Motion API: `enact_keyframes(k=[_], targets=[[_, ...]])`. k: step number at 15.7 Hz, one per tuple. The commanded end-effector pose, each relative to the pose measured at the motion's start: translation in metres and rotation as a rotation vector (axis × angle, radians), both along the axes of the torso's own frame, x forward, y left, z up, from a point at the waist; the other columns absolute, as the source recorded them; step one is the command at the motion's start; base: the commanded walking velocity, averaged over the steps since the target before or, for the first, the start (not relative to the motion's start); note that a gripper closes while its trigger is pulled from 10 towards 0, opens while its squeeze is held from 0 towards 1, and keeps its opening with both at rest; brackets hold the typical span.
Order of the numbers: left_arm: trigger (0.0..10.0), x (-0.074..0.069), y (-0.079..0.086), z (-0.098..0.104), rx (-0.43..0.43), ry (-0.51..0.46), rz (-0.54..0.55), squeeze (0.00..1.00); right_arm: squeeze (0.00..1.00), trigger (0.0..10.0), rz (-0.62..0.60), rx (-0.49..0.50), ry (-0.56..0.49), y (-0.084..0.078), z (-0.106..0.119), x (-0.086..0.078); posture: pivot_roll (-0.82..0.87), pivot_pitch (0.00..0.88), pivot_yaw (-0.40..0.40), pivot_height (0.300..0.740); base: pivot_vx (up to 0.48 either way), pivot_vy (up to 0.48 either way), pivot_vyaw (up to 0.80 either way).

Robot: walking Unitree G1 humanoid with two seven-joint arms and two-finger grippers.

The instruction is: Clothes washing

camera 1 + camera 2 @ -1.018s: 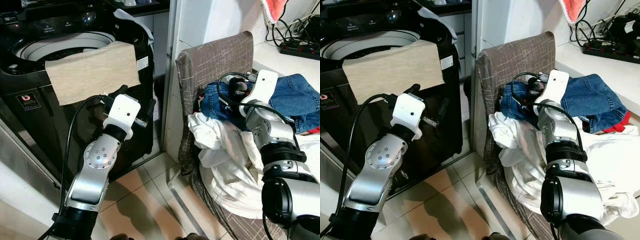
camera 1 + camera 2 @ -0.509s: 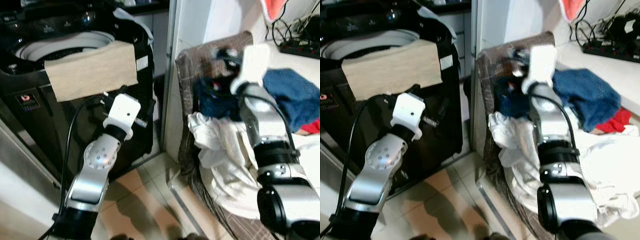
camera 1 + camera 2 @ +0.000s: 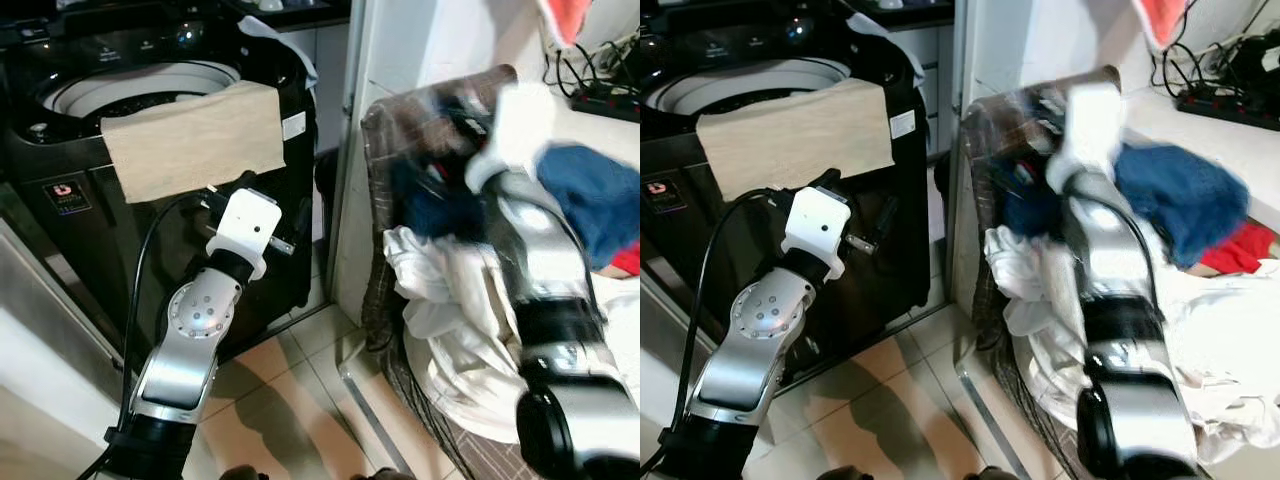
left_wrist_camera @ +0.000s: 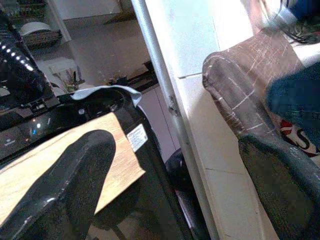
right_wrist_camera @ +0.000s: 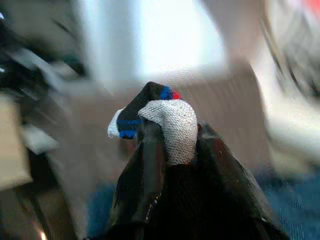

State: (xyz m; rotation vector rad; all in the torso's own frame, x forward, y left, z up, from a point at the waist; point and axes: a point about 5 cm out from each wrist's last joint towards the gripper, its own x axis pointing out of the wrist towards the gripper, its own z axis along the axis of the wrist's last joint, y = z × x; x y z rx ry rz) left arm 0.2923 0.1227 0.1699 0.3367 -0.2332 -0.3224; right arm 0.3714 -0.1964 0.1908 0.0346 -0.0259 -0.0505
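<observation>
Lifted since a second ago, right claw [image 5: 170,145] pinches a grey sock [image 5: 172,125] at its tips above the chair [image 3: 400,130].

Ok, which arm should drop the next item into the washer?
Right. The right gripper is already shut on a sock above the chair; the left gripper is open beside the washer.

right gripper [image 5: 167,140] and its sock [image 5: 172,125] sharp against smeared background, right arm [image 3: 530,230] motion-blurred over chair [image 3: 400,330]
</observation>
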Motion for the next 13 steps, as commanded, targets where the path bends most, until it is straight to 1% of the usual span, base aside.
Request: enact_keyframes(k=[1, 2, 3, 4, 5, 6, 7, 8, 9, 10, 11, 12, 13], targets=[[10.0, -0.002, 0.000, 0.001, 0.002, -0.003, -0.001, 0.00, 0.12, 0.0, -0.036, 0.043, 0.089, -0.008, -0.015, -0.004, -0.03, 0.002, -0.025, 0.716, 0.000, 0.000, 0.00], [10.0, -0.002, 0.000, 0.001, 0.004, -0.003, -0.002, 0.00, 0.00, 6.7, -0.065, 0.058, 0.171, -0.008, -0.031, -0.010, -0.03, 0.003, -0.023, 0.716, 0.000, 0.000, 0.00], [10.0, -0.001, 0.001, 0.001, 0.007, -0.002, -0.005, 0.00, 0.00, 10.0, -0.034, 0.091, 0.236, -0.002, -0.040, -0.014, -0.03, 0.003, -0.017, 0.716, 0.000, 0.000, 0.00], [10.0, -0.001, 0.001, 0.001, 0.009, -0.001, -0.007, 0.00, 1.00, 10.0, -0.042, 0.154, 0.270, 0.000, -0.041, -0.014, -0.03, 0.002, -0.013, 0.716, 0.000, 0.000, 0.00], [10.0, -0.001, 0.001, 0.001, 0.012, 0.000, -0.014, 0.00, 1.00, 10.0, -0.056, 0.254, 0.305, 0.003, -0.037, -0.013, -0.04, 0.000, -0.008, 0.716, 0.000, 0.000, 0.00], [10.0, 0.000, -0.001, 0.002, 0.016, -0.003, -0.023, 0.00, 1.00, 10.0, -0.106, 0.274, 0.301, -0.002, -0.012, -0.005, -0.04, 0.000, -0.006, 0.716, 0.000, 0.000, 0.00], [10.0, 0.000, -0.001, 0.002, 0.017, -0.004, -0.024, 0.00, 1.00, 10.0, -0.123, 0.260, 0.304, -0.005, -0.003, -0.001, -0.04, 0.000, -0.005, 0.716, 0.000, 0.000, 0.00], [10.0, 0.001, -0.001, 0.003, 0.017, -0.005, -0.025, 0.00, 1.00, 10.0, -0.121, 0.255, 0.275, -0.008, 0.016, 0.004, -0.04, 0.000, -0.008, 0.716, 0.000, 0.000, 0.00], [10.0, 0.001, -0.001, 0.003, 0.017, -0.006, -0.025, 0.00, 1.00, 10.0, -0.112, 0.256, 0.255, -0.009, 0.024, 0.005, -0.04, 0.000, -0.008, 0.716, 0.000, 0.000, 0.00], [10.0, 0.002, -0.001, 0.003, 0.017, -0.006, -0.025, 0.00, 1.00, 10.0, -0.089, 0.240, 0.209, -0.009, 0.036, 0.005, -0.04, 0.000, -0.011, 0.716, 0.000, 0.000, 0.00], [10.0, 0.002, -0.002, 0.003, 0.017, -0.007, -0.025, 0.00, 1.00, 10.0, -0.091, 0.241, 0.207, -0.010, 0.038, 0.005, -0.04, 0.000, -0.011, 0.716, 0.000, 0.000, 0.00], [10.0, 0.001, -0.003, 0.002, 0.015, -0.007, -0.026, 0.00, 1.00, 10.0, -0.108, 0.292, 0.252, -0.012, 0.039, 0.006, -0.04, 0.000, -0.013, 0.716, 0.000, 0.000, 0.00], [10.0, 0.001, -0.003, 0.002, 0.015, -0.007, -0.026, 0.00, 1.00, 10.0, -0.101, 0.305, 0.263, -0.011, 0.038, 0.006, -0.04, 0.000, -0.013, 0.716, 0.000, 0.000, 0.00]])
